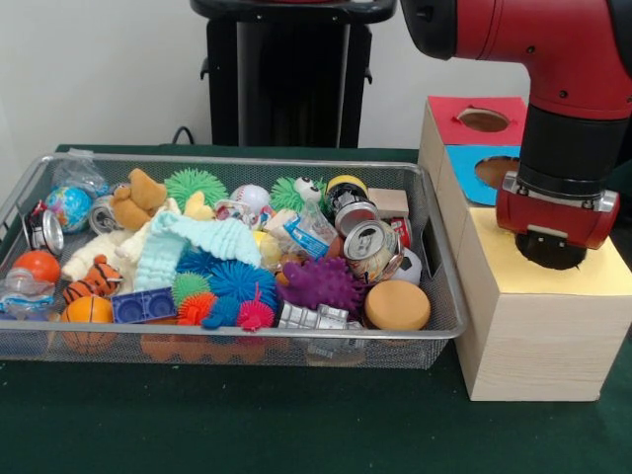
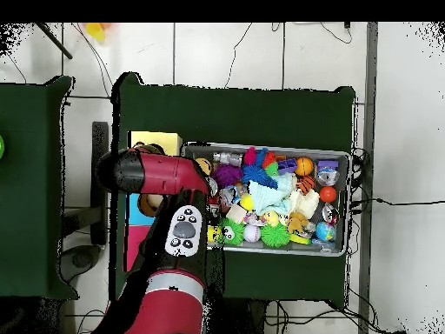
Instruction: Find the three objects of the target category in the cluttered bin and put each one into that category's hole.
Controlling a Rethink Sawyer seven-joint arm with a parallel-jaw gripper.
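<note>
Arm's wrist [image 1: 551,247] is sitting over the yellow-surround hole [image 1: 538,269], hiding it; gripper state can't be told. No dotted fabric pieces are showing in the wire mesh bin [image 1: 434,331], likely buried. They'd be light, floppy: pinch a bunched fold.

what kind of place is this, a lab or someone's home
Most likely a robotics lab, not a home. A red Sawyer arm stands at a green-covered table holding a wire mesh bin of toys and wooden sorting boxes, with cables trailing over tiled floor.
</note>
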